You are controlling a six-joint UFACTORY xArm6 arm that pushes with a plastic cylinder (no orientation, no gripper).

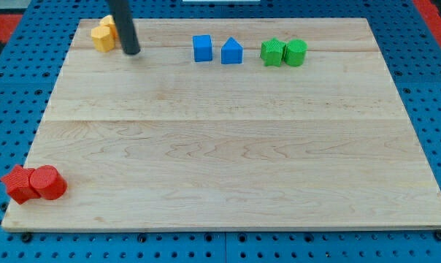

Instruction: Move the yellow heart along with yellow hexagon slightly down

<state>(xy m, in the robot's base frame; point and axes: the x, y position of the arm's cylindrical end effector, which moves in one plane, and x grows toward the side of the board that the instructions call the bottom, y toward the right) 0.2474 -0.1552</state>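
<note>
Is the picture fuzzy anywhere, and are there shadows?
In the camera view, light is even with no glare on the pale wooden board; the dark rod looks slightly soft, my tip just right of the yellow blocks; only faint shadows hug the red blocks; edges look straight.

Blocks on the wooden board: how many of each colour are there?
Yellow: 2, a hexagon and a heart, partly hidden by the rod, just left of my tip
Blue: 2
Green: 2
Red: 2
Total: 8
</note>
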